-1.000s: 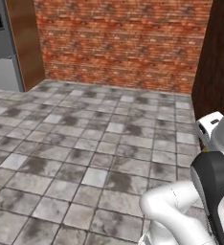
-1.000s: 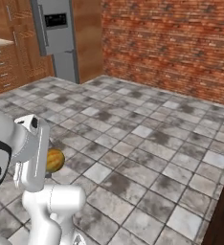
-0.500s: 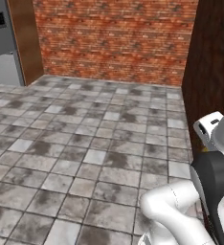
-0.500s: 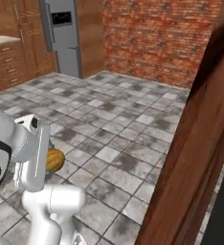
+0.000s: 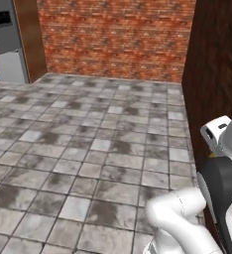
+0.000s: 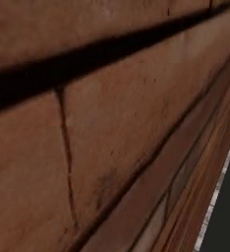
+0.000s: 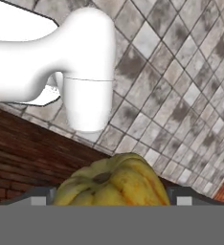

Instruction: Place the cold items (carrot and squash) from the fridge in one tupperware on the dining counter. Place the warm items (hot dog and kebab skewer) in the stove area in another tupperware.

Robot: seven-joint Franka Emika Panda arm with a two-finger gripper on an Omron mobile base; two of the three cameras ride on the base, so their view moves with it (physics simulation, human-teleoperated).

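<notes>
Squash (image 7: 113, 181): yellow, ribbed, at 6 o'clock in the hand view, pinched between widely spread fingers (image 7: 189, 197). Carry advice: hold level, grip unchanged, clear of the brick wall close by.

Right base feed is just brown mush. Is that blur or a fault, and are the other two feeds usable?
Right base view: no fault, the camera sits right against a brown brick wall, soft and smeared, one dark band across it. Left base view: evenly lit, tiled floor and brick wall readable, no glare. Hand view: clear, squash fills the bottom centre between the gripper tips.
</notes>
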